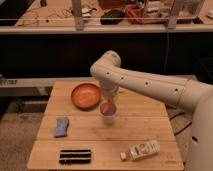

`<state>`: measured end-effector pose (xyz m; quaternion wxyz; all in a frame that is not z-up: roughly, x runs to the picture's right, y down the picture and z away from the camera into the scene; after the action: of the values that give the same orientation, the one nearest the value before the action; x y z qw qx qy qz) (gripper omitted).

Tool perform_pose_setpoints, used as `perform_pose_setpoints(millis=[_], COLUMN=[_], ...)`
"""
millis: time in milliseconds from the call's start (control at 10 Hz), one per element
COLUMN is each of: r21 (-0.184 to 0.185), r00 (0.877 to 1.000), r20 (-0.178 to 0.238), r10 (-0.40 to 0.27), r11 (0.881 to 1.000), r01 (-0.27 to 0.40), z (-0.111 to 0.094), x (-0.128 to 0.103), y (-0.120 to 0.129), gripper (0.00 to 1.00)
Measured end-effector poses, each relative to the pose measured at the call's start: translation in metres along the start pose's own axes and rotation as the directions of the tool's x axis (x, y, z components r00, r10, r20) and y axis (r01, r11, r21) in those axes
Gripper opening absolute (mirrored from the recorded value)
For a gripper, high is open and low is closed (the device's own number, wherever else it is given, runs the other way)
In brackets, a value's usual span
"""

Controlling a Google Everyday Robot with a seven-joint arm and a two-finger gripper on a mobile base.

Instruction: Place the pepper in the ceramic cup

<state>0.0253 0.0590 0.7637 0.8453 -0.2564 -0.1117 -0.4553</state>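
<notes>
Pepper (107, 107) tops the ceramic cup (109, 120) on the tabletop (145, 125); our hand (108, 101) hangs just over it, and we cannot tell its grip

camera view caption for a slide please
End effector above the cup, pepper at the cup's mouth, bowl beside it.

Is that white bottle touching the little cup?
Apart. The camera view shows bare wooden table between the white bottle and the ceramic cup; the gripper hangs over the cup, by the pepper.
</notes>
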Motion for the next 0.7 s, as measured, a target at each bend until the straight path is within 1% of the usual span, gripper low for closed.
perform_pose_setpoints(millis=[100, 400, 600, 700], r21=[0.018, 0.056, 0.086, 0.106], r00=[0.999, 0.995, 0.989, 0.983], r20=[0.005, 0.013, 0.012, 0.010], r10=[-0.034, -0.096, -0.149, -0.183], r11=[0.999, 0.994, 0.985, 0.978], r01=[0.034, 0.095, 0.147, 0.181], z=[0.0001, 0.0002, 0.0000, 0.0002], x=[-0.0014, -0.0044, -0.0057, -0.0051], y=[-0.0036, -0.0080, -0.0110, -0.0120], gripper=[0.00, 0.00, 0.00, 0.00])
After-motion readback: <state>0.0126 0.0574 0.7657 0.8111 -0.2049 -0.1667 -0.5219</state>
